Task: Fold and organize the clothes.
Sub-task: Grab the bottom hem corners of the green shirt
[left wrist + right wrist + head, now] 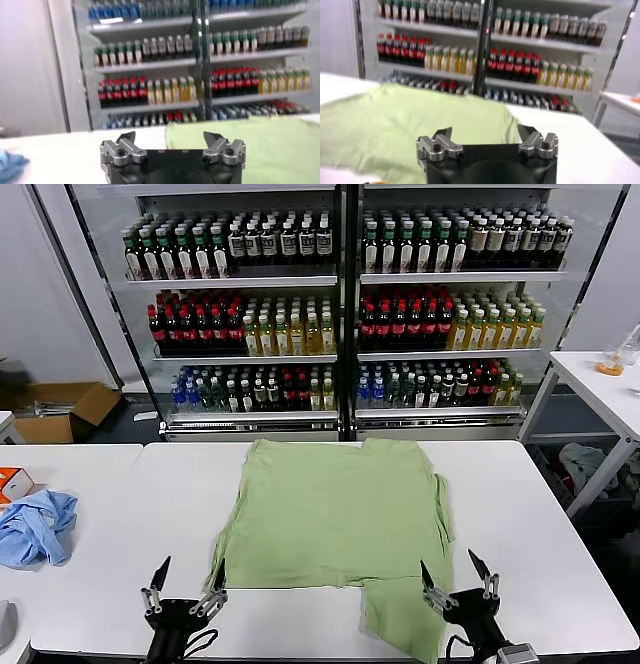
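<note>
My left claw [186,582] and right claw [459,573] both hover spread wide over the worktop's [560,564] near edge, gripping nothing.

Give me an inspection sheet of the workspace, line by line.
Surface: white table, another white table at the right.
Job's things: green shirt lies spread flat, one part hanging over the near edge.
Clutter: blue cloth crumpled at the left; orange box beside it.
Grippers: left gripper open, empty, at the near edge off the shirt's corner; right gripper open, empty, beside the hanging part.
Cables: black ones at the grippers' bases.
Surroundings: drinks fridge behind; cardboard box on the floor.
</note>
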